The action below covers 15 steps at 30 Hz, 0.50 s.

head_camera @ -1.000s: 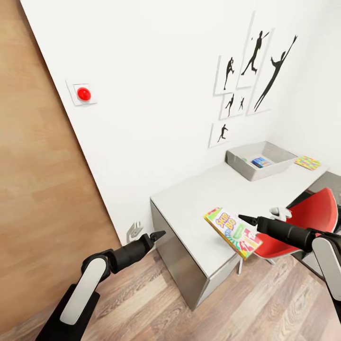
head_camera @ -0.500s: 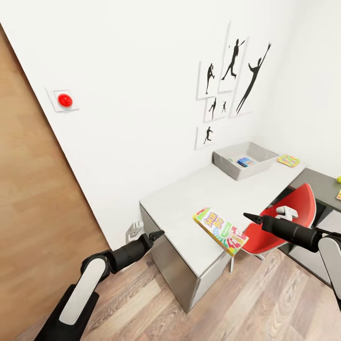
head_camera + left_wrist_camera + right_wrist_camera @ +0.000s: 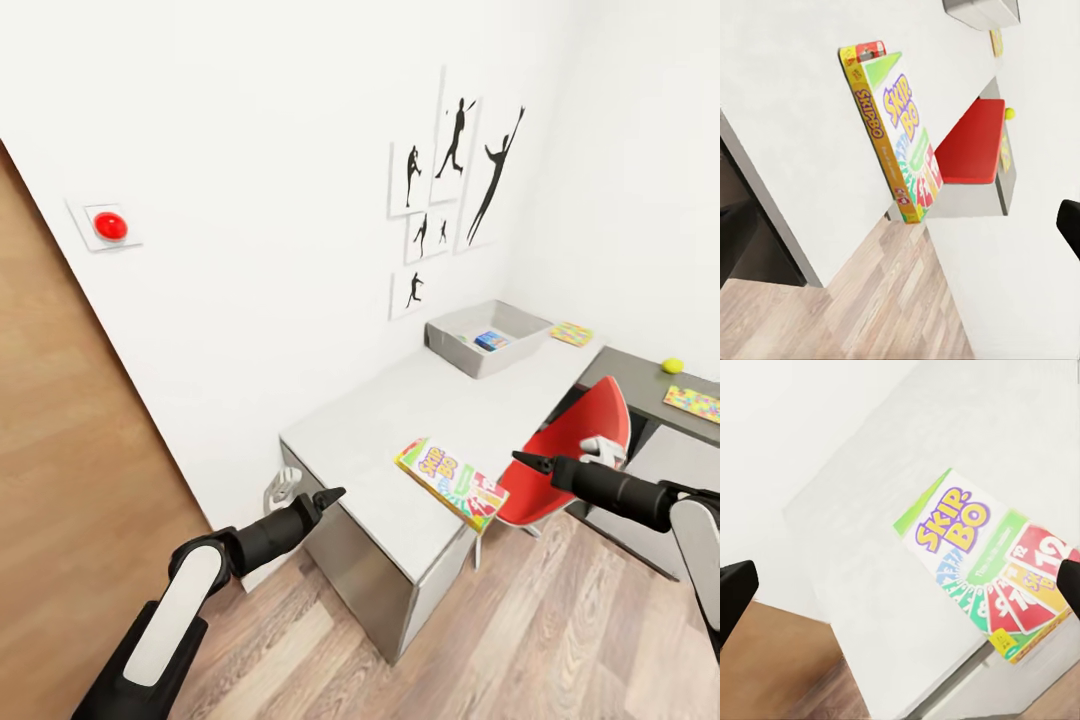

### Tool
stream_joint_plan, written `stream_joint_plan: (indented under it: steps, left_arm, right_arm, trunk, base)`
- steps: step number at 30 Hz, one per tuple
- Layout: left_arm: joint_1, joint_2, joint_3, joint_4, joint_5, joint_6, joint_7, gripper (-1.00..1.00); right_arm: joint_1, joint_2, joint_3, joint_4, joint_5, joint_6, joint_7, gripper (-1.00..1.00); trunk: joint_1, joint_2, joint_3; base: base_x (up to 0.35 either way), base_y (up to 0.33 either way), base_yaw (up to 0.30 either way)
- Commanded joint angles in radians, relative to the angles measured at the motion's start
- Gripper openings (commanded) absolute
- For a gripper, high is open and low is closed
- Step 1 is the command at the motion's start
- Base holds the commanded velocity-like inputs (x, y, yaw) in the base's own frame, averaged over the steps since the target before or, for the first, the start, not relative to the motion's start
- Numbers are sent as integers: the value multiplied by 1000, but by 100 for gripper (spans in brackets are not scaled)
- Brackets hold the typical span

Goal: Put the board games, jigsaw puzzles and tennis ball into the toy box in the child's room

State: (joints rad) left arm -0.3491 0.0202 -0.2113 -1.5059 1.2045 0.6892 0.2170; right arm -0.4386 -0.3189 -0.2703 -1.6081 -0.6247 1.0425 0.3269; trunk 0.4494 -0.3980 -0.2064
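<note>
The SKIP-BO box (image 3: 451,483) lies flat on the near corner of the worktop (image 3: 380,420), one end jutting a little past the edge. It sits just ahead of the right hand (image 3: 527,461) and to its left, and well off to the right of the left hand (image 3: 328,495). Both hands hang in the air and carry nothing. In the right wrist view the fingers stand wide apart at the frame's two sides with the box between them; the left hand is wide open too.

Beyond the right hand, at the far end of the worktop, the toy box (image 3: 487,337) already holds the small blue game (image 3: 491,340). One jigsaw puzzle (image 3: 571,334) lies just beside the bin; the tennis ball (image 3: 672,366) and the second puzzle (image 3: 694,403) rest on the dark wing, past the red chair (image 3: 570,450).

The step in hand appears to be picking up the SKIP-BO box. Next, the right hand probably needs to close on the overhanging end, lift, and carry the box forward to the bin.
</note>
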Motion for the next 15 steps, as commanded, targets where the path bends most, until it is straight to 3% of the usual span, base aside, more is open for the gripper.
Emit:
stream_joint_plan:
  steps: [1, 4, 7, 15]
  left_arm:
    - [-1, 0, -2, -1, 10, -1, 9, 100]
    - [-1, -1, -2, -1, 11, -1, 9, 100]
    - [-11, -13, -17, -11, 1, -2, 13, 100]
    - [-70, -37, -47, -55, -8, 9, 32, 100]
  right_arm:
    - [-5, 1, -1, 14, 9, 5, 10, 100]
    - [-7, 2, -1, 27, 9, 5, 10, 100]
    - [-23, 3, -7, 120, 8, 5, 9, 100]
    - [-75, 7, -37, 276, 7, 5, 9, 100]
  trunk:
    - [1, -2, -1]
    - [1, -2, 3]
    - [1, -2, 7]
    - [1, -2, 18]
  base:
    - [0, 272, -207]
    - [0, 274, -207]
    - [0, 262, -207]
    - [0, 124, -208]
